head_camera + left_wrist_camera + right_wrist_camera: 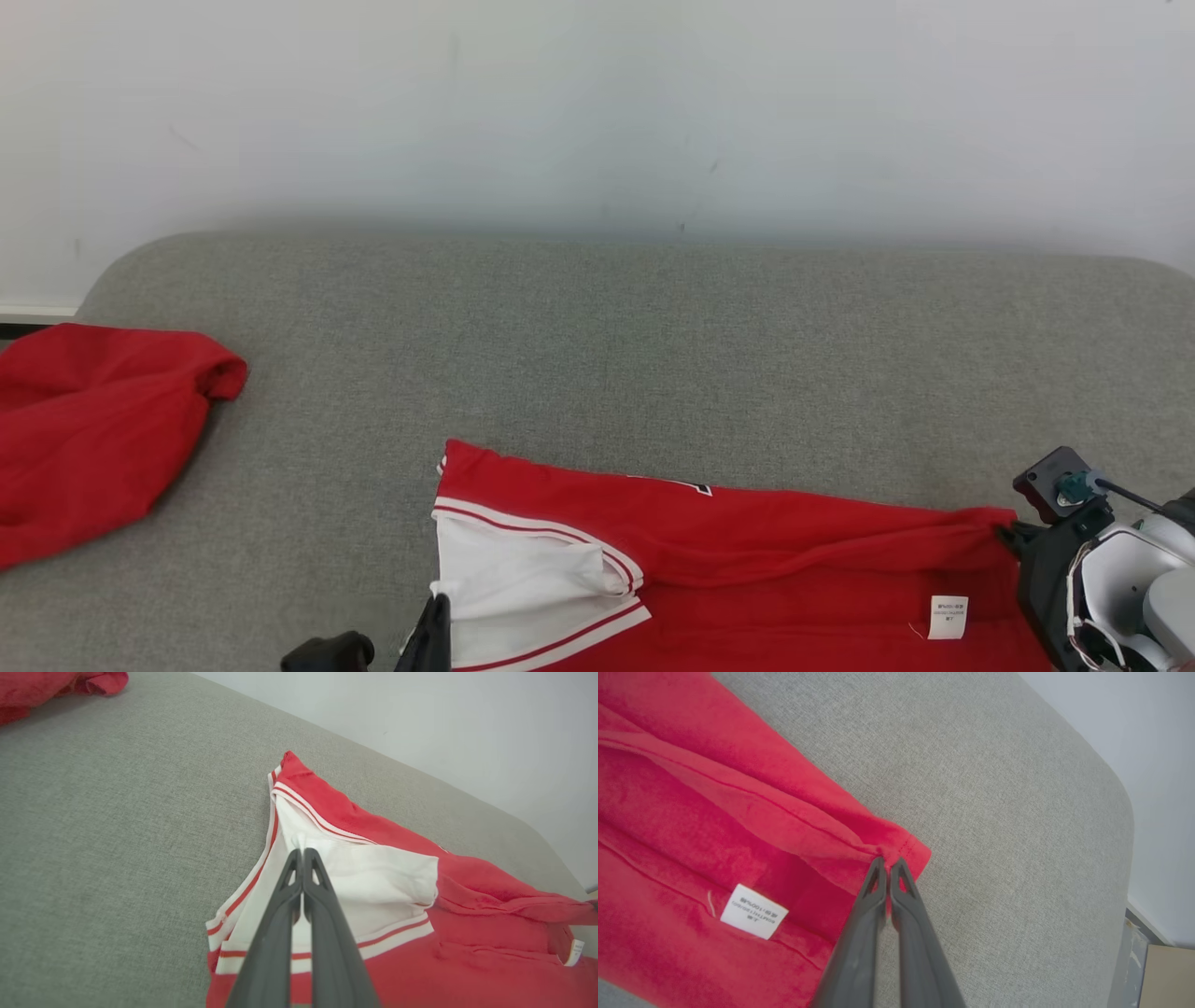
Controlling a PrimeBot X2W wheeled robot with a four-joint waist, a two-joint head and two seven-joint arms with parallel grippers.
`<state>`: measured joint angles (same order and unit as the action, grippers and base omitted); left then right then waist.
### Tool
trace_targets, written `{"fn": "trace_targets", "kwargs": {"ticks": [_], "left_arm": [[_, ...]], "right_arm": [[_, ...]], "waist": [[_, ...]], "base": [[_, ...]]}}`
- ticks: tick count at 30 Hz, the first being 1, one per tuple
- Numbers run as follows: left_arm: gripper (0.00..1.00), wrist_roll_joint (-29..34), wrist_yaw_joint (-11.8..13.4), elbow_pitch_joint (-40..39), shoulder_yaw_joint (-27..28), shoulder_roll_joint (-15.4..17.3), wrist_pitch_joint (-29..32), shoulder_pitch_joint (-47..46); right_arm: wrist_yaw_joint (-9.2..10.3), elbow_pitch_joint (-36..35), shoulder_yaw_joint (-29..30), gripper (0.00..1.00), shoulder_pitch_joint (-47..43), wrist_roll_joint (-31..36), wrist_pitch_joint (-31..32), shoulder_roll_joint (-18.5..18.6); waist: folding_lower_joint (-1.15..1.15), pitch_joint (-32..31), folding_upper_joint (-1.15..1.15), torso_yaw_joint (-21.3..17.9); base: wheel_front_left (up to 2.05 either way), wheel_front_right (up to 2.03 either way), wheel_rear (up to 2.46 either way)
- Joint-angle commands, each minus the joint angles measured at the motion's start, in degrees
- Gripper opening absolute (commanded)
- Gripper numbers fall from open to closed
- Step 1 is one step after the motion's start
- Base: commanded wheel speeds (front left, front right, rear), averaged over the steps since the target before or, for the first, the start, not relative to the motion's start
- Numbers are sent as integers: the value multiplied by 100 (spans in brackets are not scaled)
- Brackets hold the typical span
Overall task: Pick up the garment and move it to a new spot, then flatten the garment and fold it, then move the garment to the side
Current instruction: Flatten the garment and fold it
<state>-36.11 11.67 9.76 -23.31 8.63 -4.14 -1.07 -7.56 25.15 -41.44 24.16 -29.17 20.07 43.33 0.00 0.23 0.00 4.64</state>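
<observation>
Head view: the shirt (747,560) lies stretched along the near edge of the grey couch (653,327). Left wrist view: the left gripper (302,851) pinches its white panel. Right wrist view: the right gripper (888,861) clamps the red hem corner, apparently to pull the cloth flat.

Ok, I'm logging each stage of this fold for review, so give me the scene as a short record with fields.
surface: grey cushion against a pale wall
garment: red top, creased, not yet flat
white sleeve: red-striped trim, lying on the red body
label: white, showing on the red fabric
left gripper: shut, pinching the white sleeve
right gripper: shut, pinching the hem corner
other red cloth: crumpled at the robot's far left, apart from the garment
</observation>
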Motion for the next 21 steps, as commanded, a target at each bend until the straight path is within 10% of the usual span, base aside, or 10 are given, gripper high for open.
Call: {"fn": "trace_targets", "kwargs": {"ticks": [1,8,9,10,21], "left_arm": [[0,-54,22,37,-7,34,4,97],[0,1,-3,326,-51,69,-101,165],[22,23,10,378,-61,91,-104,164],[98,36,8,426,-74,101,-92,162],[100,372,48,714,-70,379,-604,236]], "right_arm": [[16,31,43,100,-57,-24,-23,-60],[16,41,195,100,-205,-67,15,-141],[16,30,228,100,-236,-70,33,-128],[16,12,261,100,-254,-79,36,-116],[16,-182,1719,100,-860,51,-308,-446]], "waist": [[0,-9,0,0],[0,-95,0,15],[0,-107,0,12],[0,-119,0,7],[0,-318,0,-50]], "base": [[0,0,0],[0,0,0],[0,0,0],[0,0,0],[0,0,0]]}}
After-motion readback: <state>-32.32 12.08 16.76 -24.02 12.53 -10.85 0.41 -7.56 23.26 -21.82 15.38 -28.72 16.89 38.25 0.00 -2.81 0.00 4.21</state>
